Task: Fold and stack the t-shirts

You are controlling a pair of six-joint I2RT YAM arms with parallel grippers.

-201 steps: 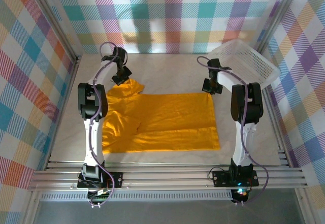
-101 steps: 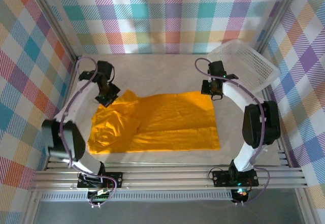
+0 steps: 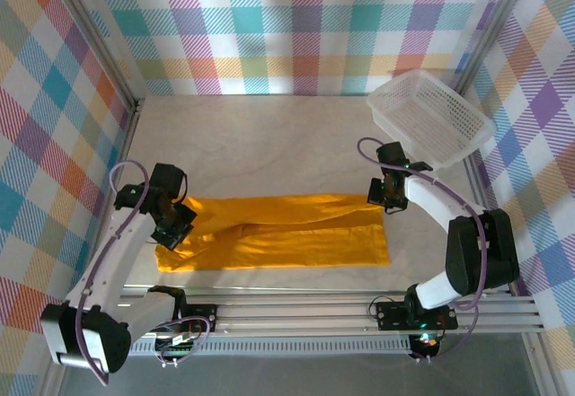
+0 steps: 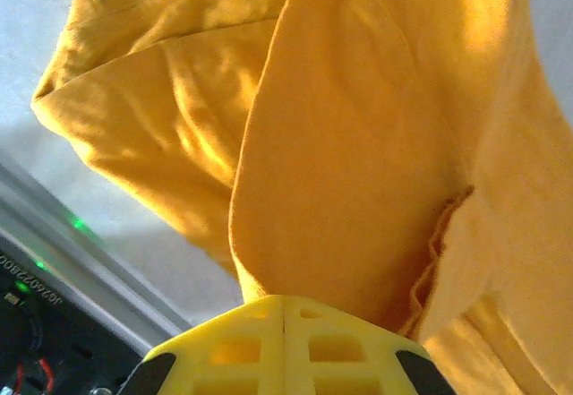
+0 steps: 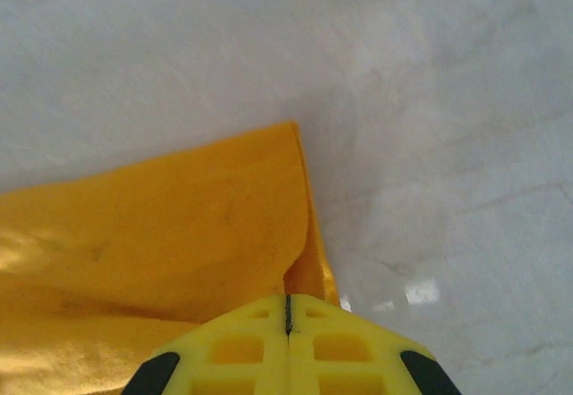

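The plain orange-yellow cotton t-shirt (image 3: 287,242) lay folded in a narrow band on the pale desk (image 3: 269,145), between the left end effector (image 3: 176,227) and right end effector (image 3: 386,200), each clamped shut on its nearest corner.

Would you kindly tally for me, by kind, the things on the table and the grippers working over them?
orange-yellow t-shirt: 1
white mesh basket: 1
grippers: 2, the left gripper and the right gripper, each shut on the shirt
Total: 4
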